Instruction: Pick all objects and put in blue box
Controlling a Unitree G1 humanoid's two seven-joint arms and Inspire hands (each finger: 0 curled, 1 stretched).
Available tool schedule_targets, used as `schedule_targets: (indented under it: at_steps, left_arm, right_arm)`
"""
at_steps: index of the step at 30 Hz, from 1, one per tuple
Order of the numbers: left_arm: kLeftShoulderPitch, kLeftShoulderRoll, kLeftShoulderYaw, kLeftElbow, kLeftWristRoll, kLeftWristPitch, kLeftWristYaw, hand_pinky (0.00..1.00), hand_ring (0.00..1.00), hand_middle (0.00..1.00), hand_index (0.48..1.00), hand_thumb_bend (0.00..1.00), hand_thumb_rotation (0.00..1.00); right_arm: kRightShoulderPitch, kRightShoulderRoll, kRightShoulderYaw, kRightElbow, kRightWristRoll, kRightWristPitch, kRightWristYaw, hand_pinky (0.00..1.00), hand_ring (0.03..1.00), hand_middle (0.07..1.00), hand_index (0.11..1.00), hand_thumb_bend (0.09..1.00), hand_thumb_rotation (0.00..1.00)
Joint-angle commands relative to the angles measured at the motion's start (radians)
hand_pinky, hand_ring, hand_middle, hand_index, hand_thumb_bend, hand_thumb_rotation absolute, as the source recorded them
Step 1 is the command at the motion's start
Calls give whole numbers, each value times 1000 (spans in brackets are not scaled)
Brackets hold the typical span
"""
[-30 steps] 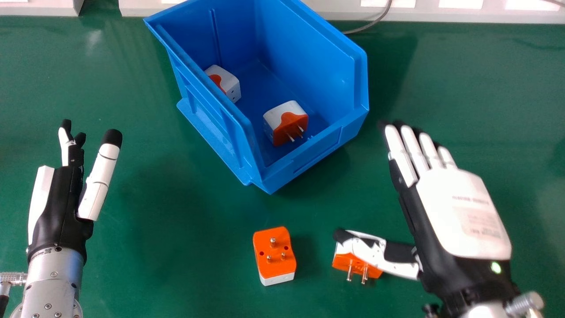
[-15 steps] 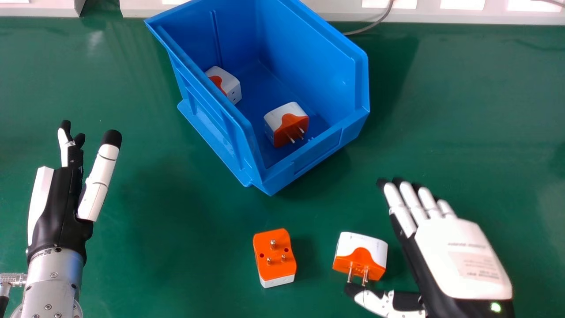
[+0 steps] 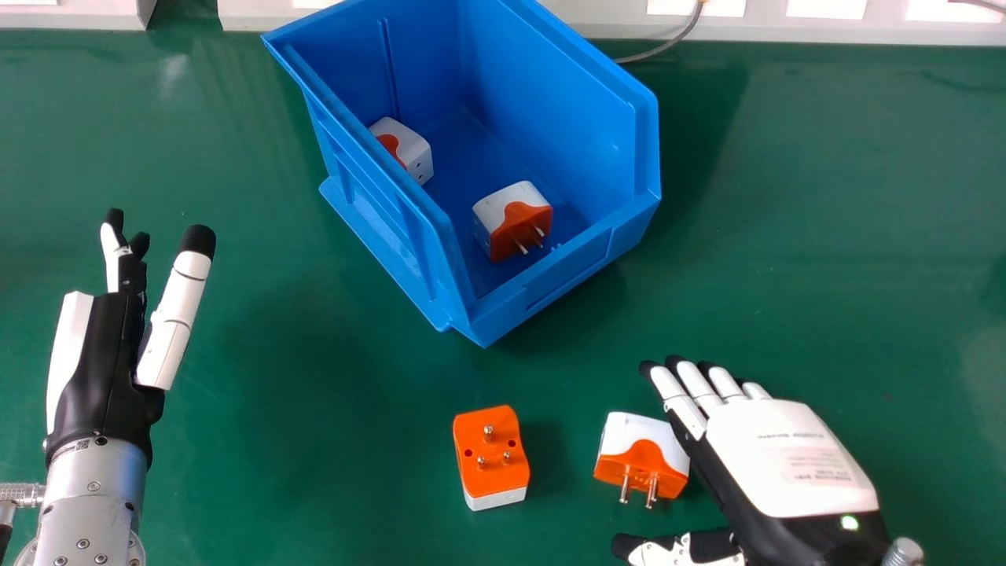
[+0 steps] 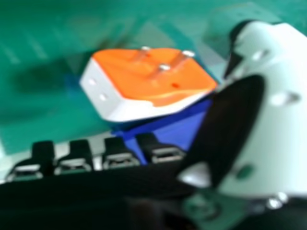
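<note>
Four plug adapters in all: two on the green table (image 3: 314,393), two inside the single blue box (image 3: 550,275). On the table, near the robot, the left adapter (image 3: 492,456) and the right adapter (image 3: 640,464), apart from each other and on the near side of the box. In the box, the front adapter (image 3: 511,220) near the low front wall and the rear adapter (image 3: 405,149) farther back, close to the left wall and partly hidden behind it.

Just beside the right adapter, the right hand (image 3: 786,448), spread wide, thumb well away from nearly straight fingers, holding nothing; in the head view, overlapping one edge of that adapter, contact impossible to tell. At the left side of the head view, the left hand (image 3: 102,354), also wide and without a load. Along the far edge, a pale frame (image 3: 770,27), plus a grey cable (image 3: 664,49) behind the box.

All four adapters blocky, white and orange. Left adapter with orange face and three metal pins upward, a white base below. Right adapter with white top, orange front and metal pins toward the robot. Front adapter with orange face and pins toward the box's low wall. On the rear adapter, a patch of orange and small holes in a white side.
</note>
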Motion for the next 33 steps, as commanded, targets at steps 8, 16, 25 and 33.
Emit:
schedule_targets:
  at_steps: [8,16,25,33]
  left_arm:
    - [0,3,13,-65,-5,53,-3,1000,1000,1000,1000,688,1000]
    - [3,2,18,-94,-11,97,-8,1000,1000,1000,1000,694,1000]
    - [4,2,21,-113,-14,122,-12,1000,1000,1000,1000,693,999]
    - [9,5,22,-123,-16,132,-13,1000,1000,1000,1000,700,995]
  right_arm:
    - [-90,-52,-15,58,32,-33,82,891,946,968,956,410,570]
    - [-145,-71,-7,105,50,-51,112,868,928,952,940,412,568]
    - [-215,-59,20,132,42,-19,198,840,912,940,927,406,559]
    - [-235,-65,41,120,7,-2,231,809,890,917,912,406,550]
